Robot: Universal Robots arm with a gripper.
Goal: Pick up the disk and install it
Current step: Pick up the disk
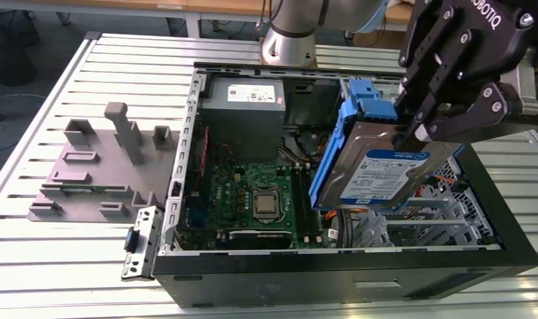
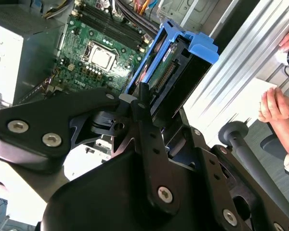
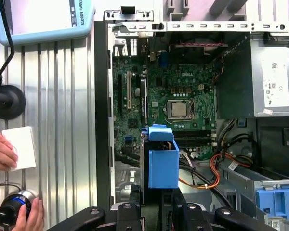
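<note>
The disk (image 1: 384, 174), a silver-grey drive with a white-and-blue label and blue bracket rails, hangs tilted on edge above the open computer case (image 1: 340, 269), over its drive-bay side at the exterior view's right. My black gripper (image 1: 403, 134) is shut on the disk's upper part, one finger across the label face. In the second wrist view the disk (image 2: 183, 60) sticks out past my fingers (image 2: 143, 113), connector edge showing. In the first wrist view its blue bracket (image 3: 163, 166) rises from my gripper (image 3: 160, 196) over the motherboard (image 3: 176, 98).
Inside the case sit the green motherboard (image 1: 251, 193) and the grey power-supply box (image 1: 247, 100). Orange cables (image 3: 216, 168) run beside a blue bracket (image 3: 277, 202) in the bay. A grey fixture (image 1: 100, 166) lies on the slatted table. A person's hands (image 3: 2, 151) rest beside the case.
</note>
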